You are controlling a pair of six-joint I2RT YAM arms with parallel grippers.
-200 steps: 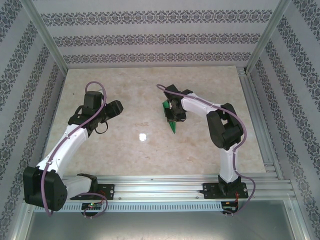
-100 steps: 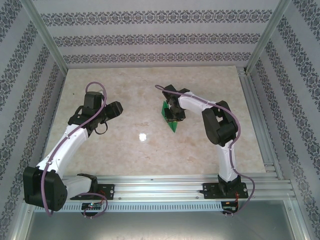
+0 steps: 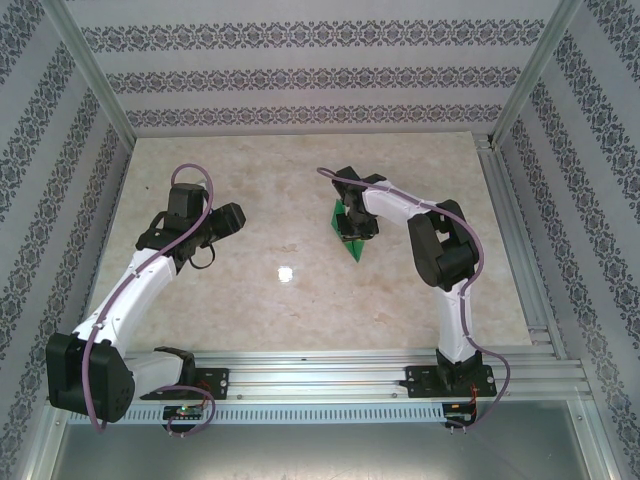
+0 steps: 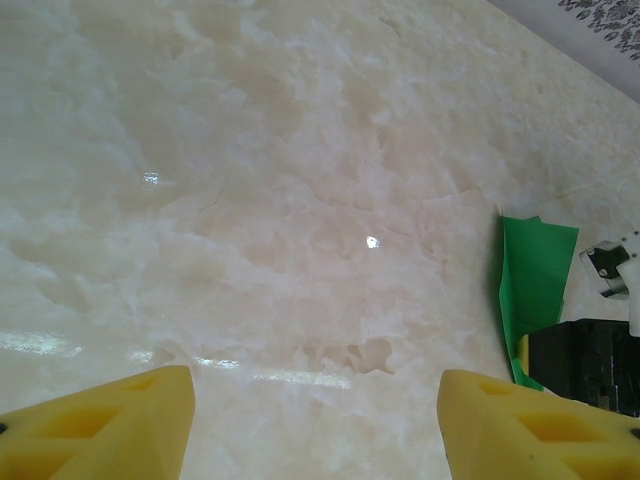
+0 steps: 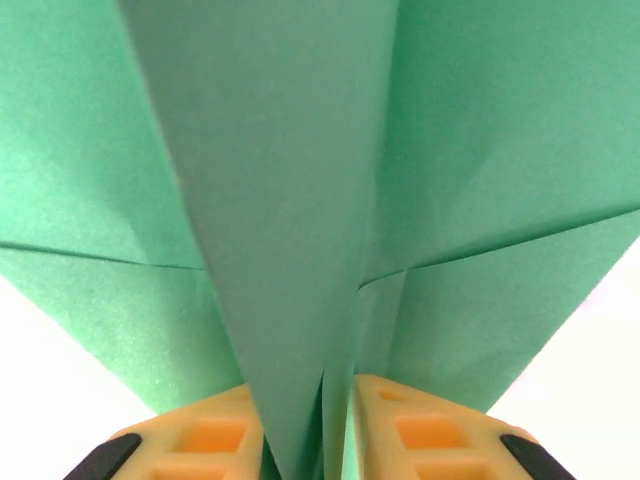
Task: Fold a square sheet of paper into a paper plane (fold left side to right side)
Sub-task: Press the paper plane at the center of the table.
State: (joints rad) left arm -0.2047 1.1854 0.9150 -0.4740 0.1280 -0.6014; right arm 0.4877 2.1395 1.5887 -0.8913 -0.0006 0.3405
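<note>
On the left, the left gripper [image 3: 232, 216] hangs over the pale, shiny table [image 3: 280, 170]. It is well apart from the green paper. In its own camera, its two yellow fingers [image 4: 110, 425] stand wide apart, with nothing between them but bare table [image 4: 250, 200].

A bit right of the middle of the table is the paper plane [image 3: 352, 246]. It is bright green and folded to a sharp tip that points toward the near edge. The left wrist camera sees it far off at the right side [image 4: 535, 285].

The right gripper [image 3: 353, 228] sits right on top of the paper plane. Up close, its two orange fingers [image 5: 190, 440] are pressed in on a folded ridge of the paper plane [image 5: 280, 150]. The green wings spread out to both sides.
</note>
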